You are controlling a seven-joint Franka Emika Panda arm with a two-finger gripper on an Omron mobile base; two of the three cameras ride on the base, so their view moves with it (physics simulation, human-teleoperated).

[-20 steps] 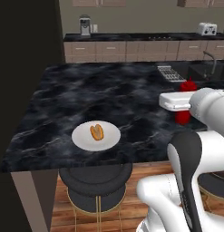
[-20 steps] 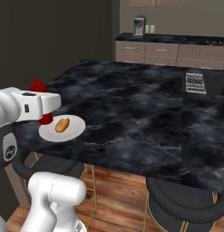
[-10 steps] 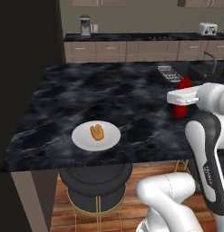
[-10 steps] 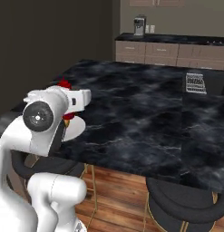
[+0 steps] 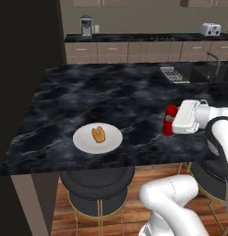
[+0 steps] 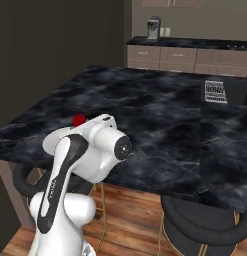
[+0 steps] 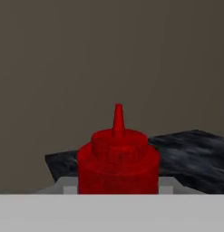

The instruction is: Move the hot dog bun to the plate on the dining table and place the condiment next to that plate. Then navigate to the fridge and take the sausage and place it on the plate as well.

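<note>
Flat, dim rendered light over my base views; no hard shadows; faint sheen on the dark marble table [image 5: 87,97]; left wall murky; my hand view soft, blocky, the red bottle [image 7: 118,165] blurred.

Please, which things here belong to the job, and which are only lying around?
For the job: bun, plate, red bottle, gripper.
Lying around: coffee machine, toaster, stool.

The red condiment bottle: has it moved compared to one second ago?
Yes. In the left base view the red condiment bottle, in the gripper, has moved toward the plate and the table's near edge.
</note>
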